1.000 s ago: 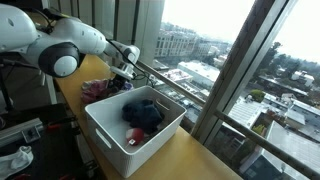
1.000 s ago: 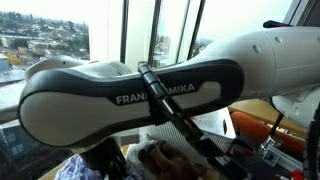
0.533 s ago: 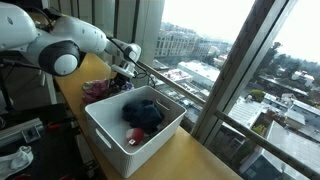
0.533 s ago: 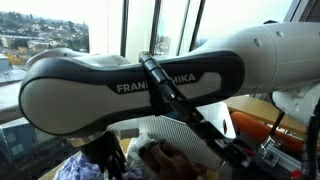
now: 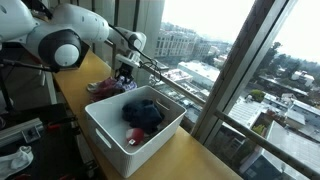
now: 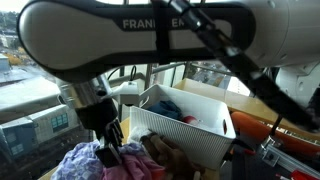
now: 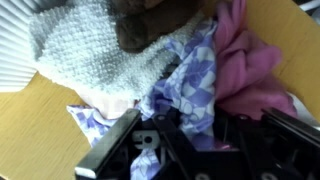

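My gripper point(image 7: 190, 140) is down in a pile of clothes on the wooden table and looks shut on a blue-and-white patterned cloth point(image 7: 190, 80), which runs between the fingers. A pink garment point(image 7: 250, 60) lies beside it, with a white knitted piece point(image 7: 85, 50) and a dark brown item point(image 7: 150, 25) further out. In both exterior views the gripper point(image 5: 125, 72) point(image 6: 108, 148) sits on the pile point(image 5: 105, 87) point(image 6: 95, 162), just beside the white bin.
A white plastic bin point(image 5: 112, 132) point(image 6: 215, 140) holds dark blue and red clothes. The wooden table point(image 5: 195, 160) runs along tall windows with a metal rail point(image 5: 175, 85). The wrist view shows bare tabletop point(image 7: 35, 140) to the left of the pile.
The arm has risen and swung, uncovering the bin in an exterior view. The gripper has lifted a little, with the pile drawn up under it.
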Controlling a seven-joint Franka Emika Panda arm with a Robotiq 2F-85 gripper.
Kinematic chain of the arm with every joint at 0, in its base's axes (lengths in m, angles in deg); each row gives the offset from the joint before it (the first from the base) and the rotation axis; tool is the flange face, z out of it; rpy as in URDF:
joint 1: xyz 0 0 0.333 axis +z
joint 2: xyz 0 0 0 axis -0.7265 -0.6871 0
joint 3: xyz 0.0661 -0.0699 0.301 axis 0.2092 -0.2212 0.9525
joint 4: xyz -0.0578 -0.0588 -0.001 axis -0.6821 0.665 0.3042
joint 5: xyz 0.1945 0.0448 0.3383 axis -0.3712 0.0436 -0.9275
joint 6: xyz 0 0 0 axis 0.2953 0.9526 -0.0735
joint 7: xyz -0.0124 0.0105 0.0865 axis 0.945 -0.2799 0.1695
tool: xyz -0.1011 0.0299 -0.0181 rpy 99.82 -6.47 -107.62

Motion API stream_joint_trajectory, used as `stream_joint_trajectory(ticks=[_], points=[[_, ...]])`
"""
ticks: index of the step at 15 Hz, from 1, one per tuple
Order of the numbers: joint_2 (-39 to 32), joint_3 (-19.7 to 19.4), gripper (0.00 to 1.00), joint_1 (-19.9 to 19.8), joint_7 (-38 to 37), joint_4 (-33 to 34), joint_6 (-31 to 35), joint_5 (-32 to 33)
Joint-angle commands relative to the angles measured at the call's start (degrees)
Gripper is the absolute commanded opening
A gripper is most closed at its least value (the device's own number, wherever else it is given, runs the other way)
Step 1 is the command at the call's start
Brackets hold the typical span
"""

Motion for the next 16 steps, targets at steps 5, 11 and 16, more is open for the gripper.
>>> stream_joint_trajectory(ticks=[5, 11, 16], points=[[12.21, -1.78, 0.06, -0.7, -0.14, 0.17, -7.28, 1.76], [22.57, -3.78, 0.06, -0.94, 0.48, 0.79, -11.31, 4.89], [30.67, -5.76, 0.06, -2.58, 0.61, 0.99, -14.29, 8.05]])
